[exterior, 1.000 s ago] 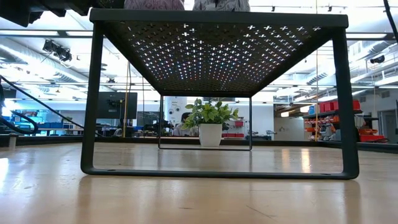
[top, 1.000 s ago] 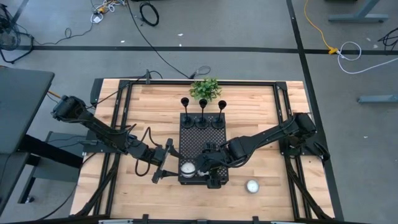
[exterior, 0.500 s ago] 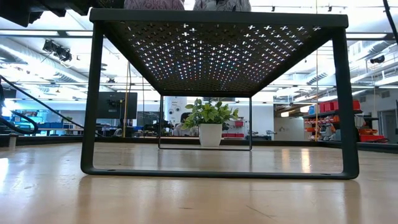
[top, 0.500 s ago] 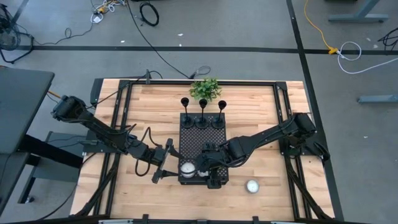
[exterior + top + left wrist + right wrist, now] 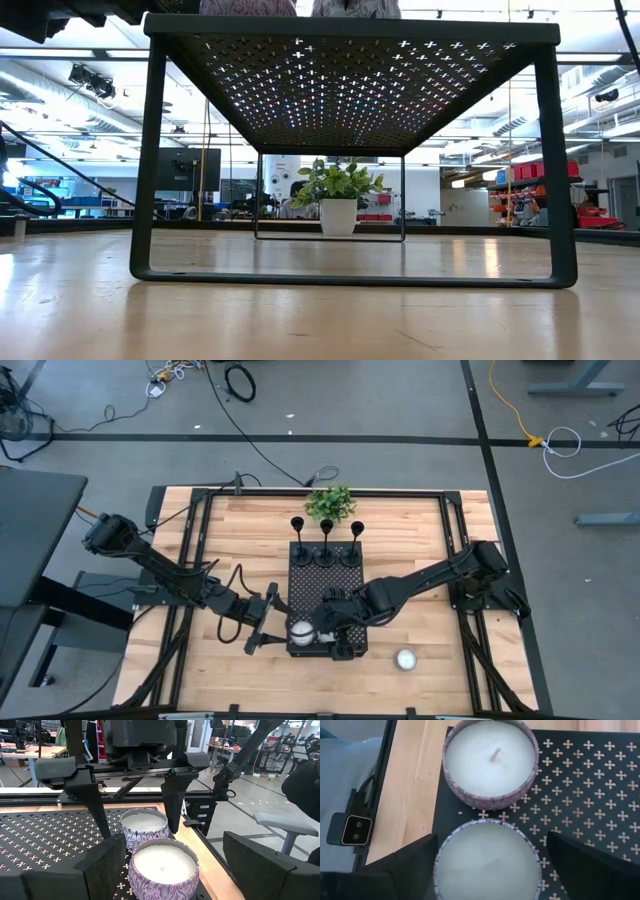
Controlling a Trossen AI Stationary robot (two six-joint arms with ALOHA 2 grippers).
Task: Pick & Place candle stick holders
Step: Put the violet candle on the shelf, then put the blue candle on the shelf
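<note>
Three black candle stick holders [image 5: 326,540] stand upright on their round bases in a row at the far end of the black perforated tray [image 5: 345,582]. No gripper is near them. My right gripper [image 5: 328,628] is open and points down over the tray's near end. Its fingers stand on either side of a white tin candle [image 5: 487,865]. My left gripper [image 5: 266,622] is open at the tray's near left corner. It is level and faces a second tin candle [image 5: 162,862] on the tray. My right gripper comes from above with one finger [image 5: 420,865] at the tin candle's rim [image 5: 438,862] and the other [image 5: 580,865] a little off its opposite side. Whether either finger touches the tin, I cannot tell. The candle sits on the tray.
A third candle [image 5: 405,659] lies on the wood to the right of the tray's near end. A small potted plant [image 5: 330,503] stands at the table's far edge behind the holders. The tray stands on legs [image 5: 150,160] above the tabletop.
My right gripper has shifted a little toward the table's left edge, toward the candle in front of my left gripper. The holders have kept still.
</note>
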